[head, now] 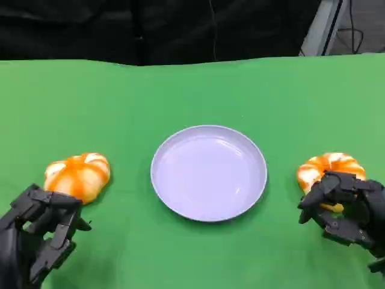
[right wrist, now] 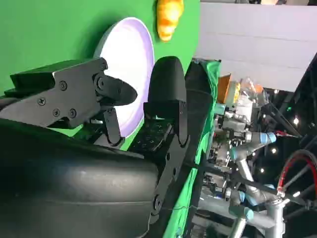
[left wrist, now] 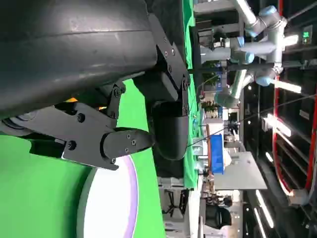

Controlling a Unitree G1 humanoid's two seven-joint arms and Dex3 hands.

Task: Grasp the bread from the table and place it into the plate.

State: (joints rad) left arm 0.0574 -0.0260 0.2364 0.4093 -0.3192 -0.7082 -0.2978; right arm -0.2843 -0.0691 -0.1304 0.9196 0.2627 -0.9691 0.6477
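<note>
With the right hand half-curled and empty against the glossy orange-white bread roll at the round white plate's three o'clock, its fingers should wrap the roll fully before lifting.

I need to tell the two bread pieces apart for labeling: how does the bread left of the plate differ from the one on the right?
The left bread lies in full sight, just ahead of the left hand, which does not cover it. The right bread is partly covered by the right hand, whose fingers reach over its near side. Whether it is gripped, I cannot tell. Both are round, orange-and-white buns on the green table, outside the plate.
</note>
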